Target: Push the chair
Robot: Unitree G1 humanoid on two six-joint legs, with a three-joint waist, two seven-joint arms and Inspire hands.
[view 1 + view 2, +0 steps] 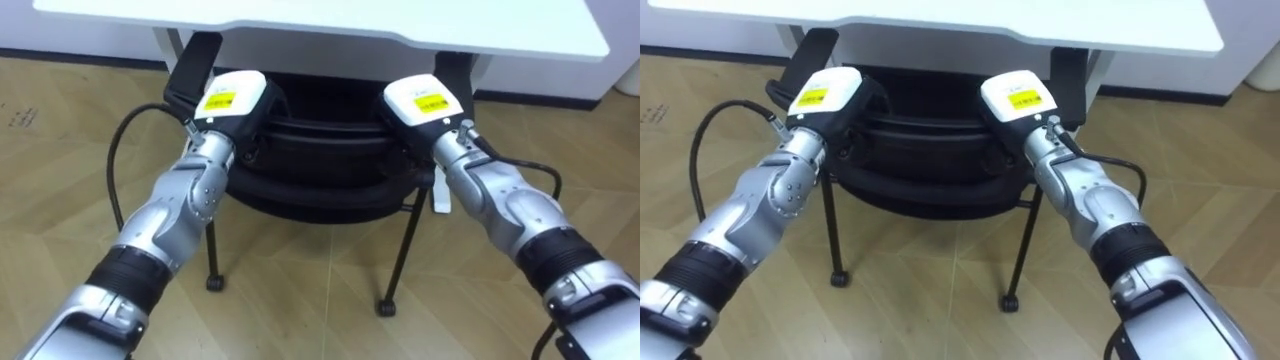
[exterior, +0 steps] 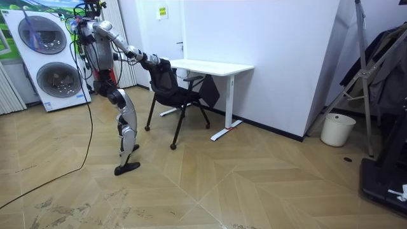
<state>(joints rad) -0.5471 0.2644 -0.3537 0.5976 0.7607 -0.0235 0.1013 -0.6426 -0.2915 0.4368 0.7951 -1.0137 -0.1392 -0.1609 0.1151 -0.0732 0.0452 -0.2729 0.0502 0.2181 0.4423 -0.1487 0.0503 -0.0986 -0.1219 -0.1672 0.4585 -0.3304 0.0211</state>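
Observation:
A black chair (image 1: 320, 160) on thin black legs stands in front of me, its seat partly under a white desk (image 1: 320, 20). My left hand (image 1: 232, 98) rests on the left end of the backrest's top and my right hand (image 1: 428, 105) on the right end. I see only the white backs of the hands; the fingers are hidden over the backrest. In the room view I stand behind the chair (image 2: 175, 95), about upright with both arms stretched out to its back, my feet about side by side.
The desk (image 2: 210, 65) stands against a white wall. Stacked washing machines (image 2: 44, 57) are behind me at the room view's left. A white bin (image 2: 337, 129) and a dark rack (image 2: 381, 95) stand at its right. Bare wooden floor (image 1: 300, 280) surrounds the chair.

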